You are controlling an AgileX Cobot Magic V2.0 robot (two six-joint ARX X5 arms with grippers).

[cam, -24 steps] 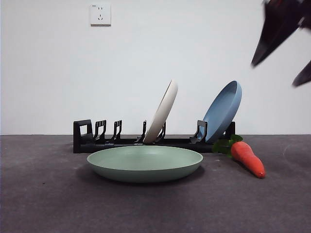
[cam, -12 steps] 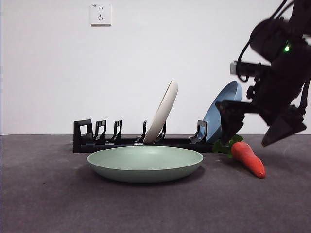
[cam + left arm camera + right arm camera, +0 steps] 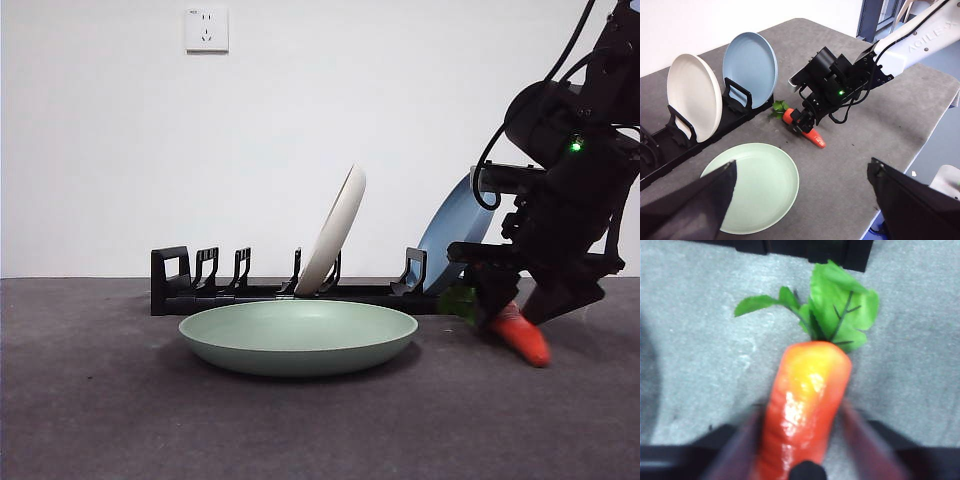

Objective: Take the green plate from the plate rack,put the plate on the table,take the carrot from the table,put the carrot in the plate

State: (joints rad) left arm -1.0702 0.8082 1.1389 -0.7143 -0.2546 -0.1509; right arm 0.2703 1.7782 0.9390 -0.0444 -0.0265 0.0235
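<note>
Lying flat on the dark grey table (image 3: 100,420), nearest the front camera, the green plate (image 3: 298,336) sits right way up and holds nothing. Just beyond its far rim runs the low black plate rack (image 3: 250,285), with a cream-white plate (image 3: 334,230) and a blue plate (image 3: 455,228) leaning upright in its holders.

To one side of the green plate, and clear of it, the carrot (image 3: 524,336) rests on the table, its green leaves towards the rack near the blue plate and its tip pointing away. It looks like a glossy moulded toy: probably light and stiff, with a smooth skin that could slide out of a grip taken on its taper. The thick end, just below the leaves, seems the safest place to hold, since it is widest and nearest to even there.

The right gripper (image 3: 522,308) is down over that thick part. In its wrist view its two jaws stand apart, one on each side of the orange body (image 3: 807,410), close against it. Whether they already press on it cannot be told, as the picture is blurred there.

The left gripper (image 3: 802,197) waits high above the table, its jaws spread wide and holding nothing.
</note>
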